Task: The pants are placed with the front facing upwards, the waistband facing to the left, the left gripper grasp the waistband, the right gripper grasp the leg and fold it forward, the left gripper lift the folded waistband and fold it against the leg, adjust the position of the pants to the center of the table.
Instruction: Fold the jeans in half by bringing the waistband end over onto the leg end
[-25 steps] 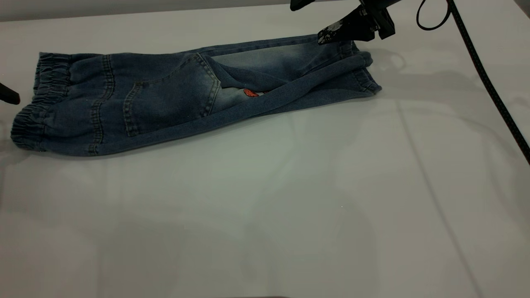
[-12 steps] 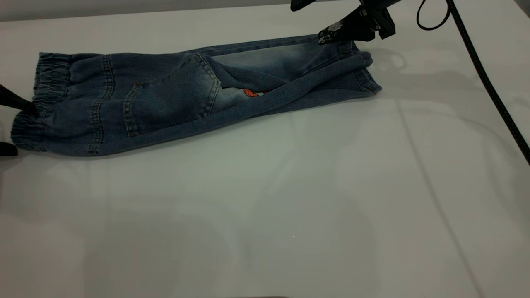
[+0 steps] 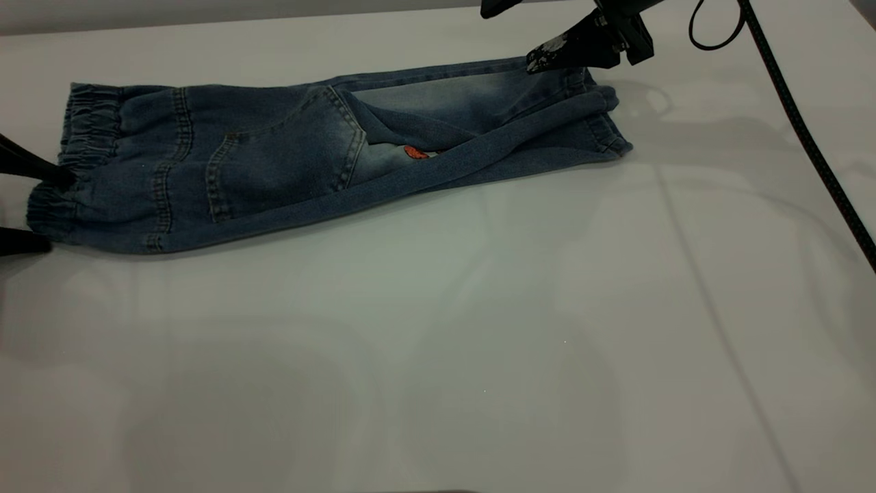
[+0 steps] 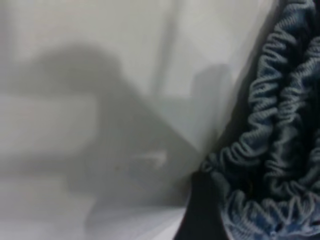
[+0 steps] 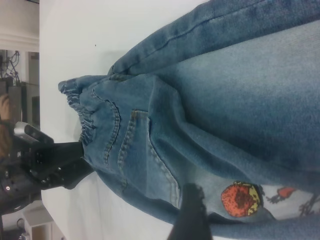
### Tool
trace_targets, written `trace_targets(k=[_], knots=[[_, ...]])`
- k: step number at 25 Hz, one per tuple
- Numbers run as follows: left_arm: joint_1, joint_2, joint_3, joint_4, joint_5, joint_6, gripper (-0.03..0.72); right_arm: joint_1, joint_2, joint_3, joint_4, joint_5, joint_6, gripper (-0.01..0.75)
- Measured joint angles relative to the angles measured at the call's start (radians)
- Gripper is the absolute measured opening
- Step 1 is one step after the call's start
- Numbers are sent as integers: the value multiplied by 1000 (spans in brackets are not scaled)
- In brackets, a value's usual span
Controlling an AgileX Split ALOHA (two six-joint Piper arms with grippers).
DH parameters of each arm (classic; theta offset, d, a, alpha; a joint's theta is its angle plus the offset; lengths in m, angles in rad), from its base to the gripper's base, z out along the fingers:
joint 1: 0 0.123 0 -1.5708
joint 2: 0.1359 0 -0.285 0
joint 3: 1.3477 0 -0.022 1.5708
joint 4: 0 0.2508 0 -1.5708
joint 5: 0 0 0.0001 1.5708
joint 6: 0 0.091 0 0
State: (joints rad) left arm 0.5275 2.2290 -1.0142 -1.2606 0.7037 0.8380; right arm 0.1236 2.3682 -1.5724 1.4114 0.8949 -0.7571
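Exterior view shows the pants lying folded lengthwise across the far half of the table, with the waistband at the left end and the leg hems at the right end near the far edge. A patch pocket faces up near the middle, and a small orange patch peeks out where the upper layer has fallen open. The left gripper sits at the left edge of the table, spread wide, with one finger resting on the gathered waistband and the other lying beside its near corner; the cloth between them is not pinched. The left wrist view gives a close look at the ruffled elastic with a dark finger against it. The right gripper is at the far right, its tip hovering above the top edge of the leg near the hem; it is not holding the cloth. No containers are on the table.
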Motion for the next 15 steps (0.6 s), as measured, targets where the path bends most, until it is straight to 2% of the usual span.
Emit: trace_targets(k=[3,12,15], knots=[[0,3,0,0,-14,1,430,8,0,0,0,-1,0,510],[0,6,0,-1,-38,-1,88,89,0,0,1,10,-3,510],[0,5,0,-1,-36,-2,56,140,0,0,13,19,-3,510]])
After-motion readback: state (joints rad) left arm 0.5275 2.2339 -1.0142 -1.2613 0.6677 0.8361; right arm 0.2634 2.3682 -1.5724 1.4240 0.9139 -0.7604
